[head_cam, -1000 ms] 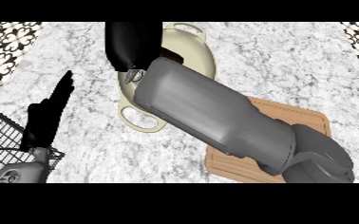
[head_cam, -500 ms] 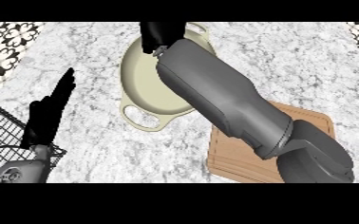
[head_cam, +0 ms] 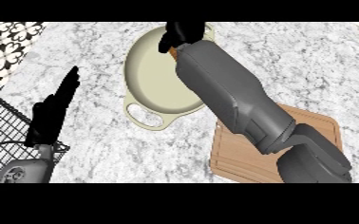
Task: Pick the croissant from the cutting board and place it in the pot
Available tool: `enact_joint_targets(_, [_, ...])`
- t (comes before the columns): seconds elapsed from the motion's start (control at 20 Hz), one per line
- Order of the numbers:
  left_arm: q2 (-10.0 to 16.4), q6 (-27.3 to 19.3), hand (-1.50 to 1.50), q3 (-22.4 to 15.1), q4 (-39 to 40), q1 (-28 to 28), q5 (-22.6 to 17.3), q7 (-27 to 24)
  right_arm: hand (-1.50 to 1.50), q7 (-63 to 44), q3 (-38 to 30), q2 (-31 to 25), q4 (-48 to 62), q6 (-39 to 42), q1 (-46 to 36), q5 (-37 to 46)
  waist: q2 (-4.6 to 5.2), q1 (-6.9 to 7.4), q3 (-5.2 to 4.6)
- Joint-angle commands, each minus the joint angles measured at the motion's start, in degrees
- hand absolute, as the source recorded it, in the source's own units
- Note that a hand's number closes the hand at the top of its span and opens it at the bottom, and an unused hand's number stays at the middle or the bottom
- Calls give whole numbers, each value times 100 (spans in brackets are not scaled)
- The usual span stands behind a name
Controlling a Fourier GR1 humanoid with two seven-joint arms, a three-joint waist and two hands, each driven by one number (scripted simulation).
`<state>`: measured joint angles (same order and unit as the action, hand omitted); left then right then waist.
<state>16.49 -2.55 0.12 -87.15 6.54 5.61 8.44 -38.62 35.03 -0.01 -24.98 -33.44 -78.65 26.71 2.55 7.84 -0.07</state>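
The croissant point(head_cam: 172, 51) is almost fully hidden inside the curled fingers of the right hand point(head_cam: 184, 34). Only a small brown piece shows under the hand, so its shape cannot be told. The right forearm point(head_cam: 228, 90) covers the right side of the pot point(head_cam: 154, 78). The same arm hides the middle and lower right of the cutting board point(head_cam: 319, 128), and the board's near edge is cut off below. The wire basket point(head_cam: 15, 118) is cut by the left edge.
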Motion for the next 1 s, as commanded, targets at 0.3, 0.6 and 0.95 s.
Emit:
enact_joint_targets(0.3, [-21, 20, 0, -29, 72, 49, 18, 58, -150, 1276, -395, 1, -15, -1000, 214, -702, 11, 108, 2])
enact_joint_targets(0.6, [120, 46, 0, 185, 157, 47, -65, 11, -150, 2265, -1314, 1, -583, -2023, 124, -1410, -4, -52, 12])
enact_joint_targets(0.95, [225, 107, 0, 302, 73, -248, -103, -26, -150, 3076, -1338, 0, -1094, -1767, 698, -2658, -116, -184, 6])
